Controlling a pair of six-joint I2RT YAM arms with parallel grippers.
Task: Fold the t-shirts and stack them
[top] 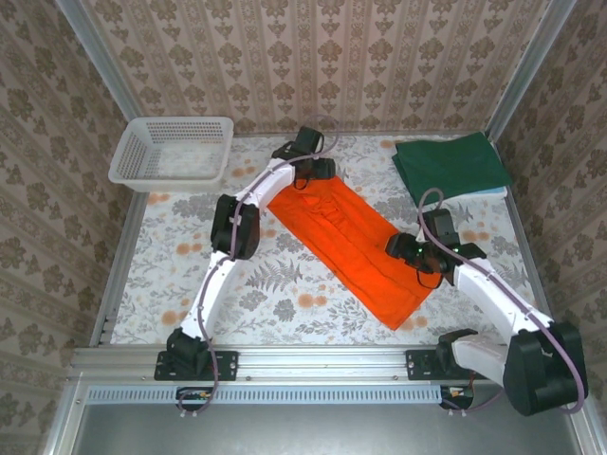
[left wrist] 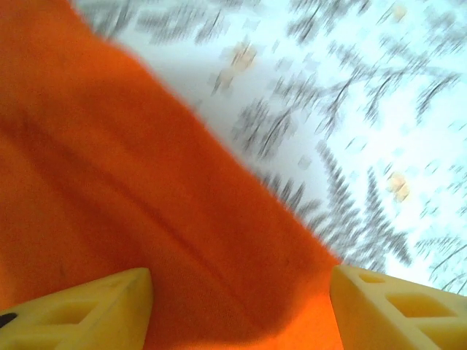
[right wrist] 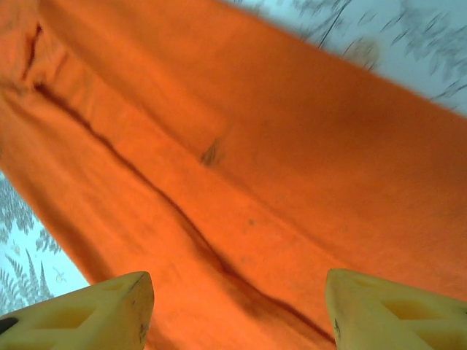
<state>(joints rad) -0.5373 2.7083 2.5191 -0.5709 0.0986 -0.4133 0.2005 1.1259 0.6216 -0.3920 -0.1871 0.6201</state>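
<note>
Top view: the orange t-shirt (top: 346, 242), folded into a long strip, lies diagonally across the table (top: 275, 284), from far middle toward the near right. The green t-shirt (top: 450, 163) lies folded flat at the far right corner, with a white basket (top: 121, 152) at the far left corner. The left gripper (top: 311, 180) is over the strip's far end. The right gripper (top: 396, 248) is at its right edge.

Left wrist view: fingers (left wrist: 95, 313) spread wide, orange cloth beneath, not pinching it.

Right wrist view: fingers (right wrist: 95, 310) spread wide above creased orange cloth, not pinching it.
</note>
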